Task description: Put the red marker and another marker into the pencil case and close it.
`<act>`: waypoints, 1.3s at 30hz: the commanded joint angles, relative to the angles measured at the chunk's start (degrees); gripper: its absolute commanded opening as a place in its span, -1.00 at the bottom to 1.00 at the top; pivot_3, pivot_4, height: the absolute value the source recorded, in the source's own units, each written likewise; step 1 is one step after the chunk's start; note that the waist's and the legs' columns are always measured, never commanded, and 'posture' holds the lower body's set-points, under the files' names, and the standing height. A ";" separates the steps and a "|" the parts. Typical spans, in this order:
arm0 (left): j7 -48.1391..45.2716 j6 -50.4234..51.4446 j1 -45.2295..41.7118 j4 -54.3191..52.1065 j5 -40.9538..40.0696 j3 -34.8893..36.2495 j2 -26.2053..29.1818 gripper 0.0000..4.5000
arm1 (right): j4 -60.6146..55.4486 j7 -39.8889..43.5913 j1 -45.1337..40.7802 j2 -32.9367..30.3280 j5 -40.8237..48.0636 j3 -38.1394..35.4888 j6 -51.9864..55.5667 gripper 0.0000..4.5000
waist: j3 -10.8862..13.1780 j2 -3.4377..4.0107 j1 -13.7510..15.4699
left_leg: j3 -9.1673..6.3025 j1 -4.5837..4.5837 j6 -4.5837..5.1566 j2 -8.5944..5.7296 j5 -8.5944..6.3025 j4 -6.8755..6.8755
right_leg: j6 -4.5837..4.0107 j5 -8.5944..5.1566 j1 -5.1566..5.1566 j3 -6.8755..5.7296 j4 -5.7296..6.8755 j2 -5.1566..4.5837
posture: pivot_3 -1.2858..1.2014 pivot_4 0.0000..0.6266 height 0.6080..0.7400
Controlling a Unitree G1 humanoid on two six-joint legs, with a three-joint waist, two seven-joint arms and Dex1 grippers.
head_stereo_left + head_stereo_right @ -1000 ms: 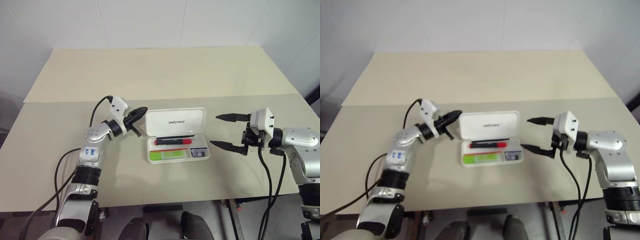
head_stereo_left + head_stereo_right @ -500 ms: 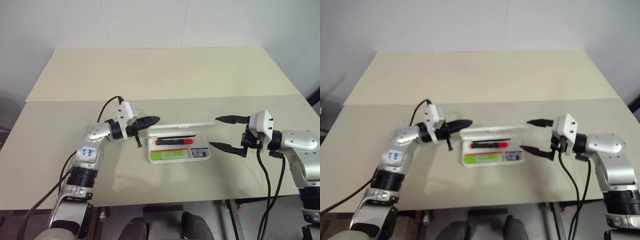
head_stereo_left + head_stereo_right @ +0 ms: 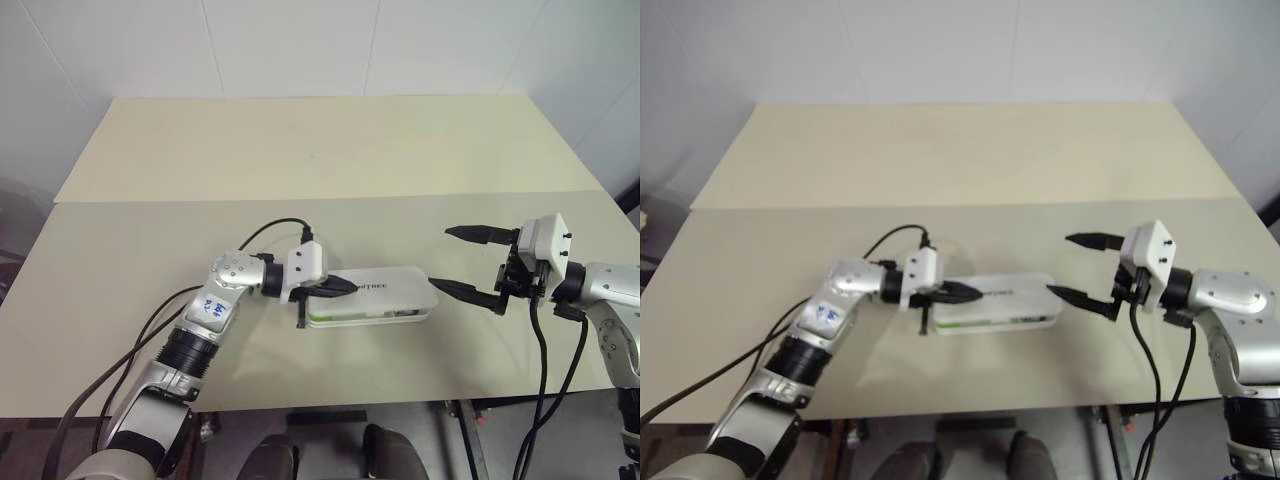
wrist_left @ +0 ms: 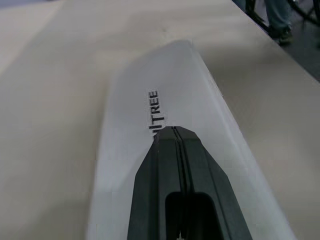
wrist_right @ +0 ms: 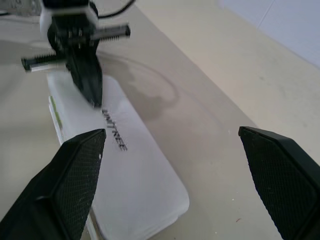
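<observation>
The white pencil case [image 3: 390, 295] lies in the middle of the table with its lid down over the base, black lettering on top. My left gripper [image 3: 345, 286] is shut, and its tips rest on the left part of the lid [image 4: 190, 85]. Through the narrow gap along the front seam, the lime-green marker [image 3: 335, 319] shows as a sliver. The red marker is hidden under the lid. My right gripper [image 3: 440, 258] is open and holds nothing. It hovers just off the case's right end, pointing at it [image 5: 130, 170].
The cream table [image 3: 300, 150] has a seam running across it behind the case. Its front edge lies close below the case. Black cables trail from both arms toward that edge.
My left gripper swept right and down, pushing the lid from upright to flat over the base. The markers went out of sight beneath it. The right gripper barely moved.
</observation>
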 commanded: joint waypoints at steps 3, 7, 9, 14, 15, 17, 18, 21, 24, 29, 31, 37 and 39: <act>0.77 2.25 0.27 -0.01 3.42 -2.97 -0.10 -0.99 | -4.28 1.05 3.44 -2.28 2.38 -3.33 1.81 1.00 | -0.01 0.01 -0.01 | 0.02 0.02 0.00 0.01 0.00 -0.02 | 0.00 0.00 0.00 0.00 -0.01 0.01 | 0.03 -0.52 1.00; 1.56 4.85 0.55 -0.43 4.99 -4.02 0.27 -0.99 | -4.52 1.67 5.30 -3.07 2.51 -3.92 1.75 1.00 | -0.04 -0.01 -0.09 | 0.05 0.09 0.01 0.01 0.00 0.04 | 0.00 0.00 0.12 0.00 -0.03 0.00 | 0.03 -0.52 1.00; 2.03 6.54 0.51 -0.77 5.85 -4.61 0.65 -0.99 | -4.58 1.52 5.31 -3.04 2.50 -3.92 1.64 1.00 | -0.09 0.00 -0.08 | 0.05 0.12 0.01 0.01 0.00 0.05 | 0.02 0.02 0.14 0.01 -0.05 0.00 | 0.03 -0.52 1.00; 2.74 8.04 1.24 -2.43 8.11 -6.58 1.51 -0.99 | -4.71 1.07 4.53 -2.25 2.49 -2.91 1.43 1.00 | -0.23 -0.04 -0.07 | 0.00 0.16 0.02 0.03 0.01 0.05 | 0.00 0.06 0.16 0.00 -0.04 0.01 | 0.03 -0.52 1.00; 3.19 8.46 1.53 -3.16 7.52 -6.20 1.10 -0.99 | -4.48 1.12 4.28 -2.11 2.45 -2.58 1.30 1.00 | -0.25 -0.03 -0.07 | 0.00 0.16 0.02 0.03 0.01 0.05 | 0.00 0.06 0.16 0.01 -0.05 0.01 | 0.03 -0.52 1.00; 3.61 10.20 2.11 -5.06 5.77 -4.95 0.69 -0.99 | -3.93 1.27 3.63 -1.90 2.26 -1.90 1.03 1.00 | -0.25 -0.03 -0.07 | 0.01 0.15 0.02 0.03 0.01 0.05 | 0.00 0.06 0.15 0.01 -0.06 0.01 | 0.03 -0.52 1.00; 3.89 10.34 2.33 -5.80 4.76 -4.06 0.36 -0.99 | -3.38 1.43 3.13 -1.79 2.12 -1.56 0.84 1.00 | -0.25 -0.03 -0.06 | 0.00 0.14 0.02 0.03 0.01 0.05 | 0.00 0.06 0.14 0.01 -0.06 0.01 | 0.03 -0.52 1.00; 6.13 11.50 3.28 -7.68 1.28 0.24 -0.88 -0.99 | -1.78 1.80 1.29 -1.20 1.47 -0.08 0.27 1.00 | -0.24 -0.02 -0.16 | -0.01 0.11 0.02 0.03 0.01 0.04 | 0.00 0.06 0.09 0.01 -0.06 0.01 | 0.03 -0.52 1.00; 7.44 12.17 4.28 -9.92 -2.61 5.18 -1.04 -0.99 | 0.92 2.68 -1.58 -0.22 0.57 2.09 -0.69 1.00 | -0.23 -0.02 -0.24 | -0.02 0.07 0.02 0.03 0.01 0.03 | 0.00 0.06 0.06 0.00 -0.07 0.02 | 0.03 -0.52 1.00; 8.19 14.80 8.37 -14.65 -8.70 13.49 2.05 -0.99 | 6.36 4.60 -6.31 1.32 -1.22 5.10 -3.02 1.00 | -0.19 0.01 -0.53 | -0.04 0.07 0.01 0.15 0.01 0.00 | -0.01 0.06 -0.03 0.02 -0.09 0.05 | 0.03 -0.52 1.00; 7.63 17.57 10.87 -17.43 -11.00 15.67 4.43 -0.83 | 8.30 5.59 -7.67 1.59 -1.42 5.77 -3.57 1.00 | -0.19 0.03 -0.53 | -0.06 0.08 0.01 0.16 0.01 -0.02 | -0.01 0.06 -0.06 0.03 -0.08 0.05 | 0.03 -0.52 1.00; 5.00 16.60 19.69 -23.61 -17.36 24.05 10.62 -0.03 | 12.91 7.96 -10.83 2.27 -2.40 6.80 -5.21 1.00 | -0.14 0.09 -0.38 | -0.17 0.05 -0.03 0.15 -0.04 -0.07 | -0.05 0.06 -0.10 0.03 -0.10 0.02 | 0.03 -0.52 1.00; 4.28 15.57 22.52 -25.00 -18.65 26.17 12.10 0.28 | 13.91 8.64 -11.02 2.35 -2.54 7.01 -5.64 1.00 | -0.12 0.14 -0.33 | -0.18 0.04 -0.03 0.15 -0.07 -0.09 | -0.07 0.06 -0.10 0.01 -0.10 0.02 | 0.03 -0.52 1.00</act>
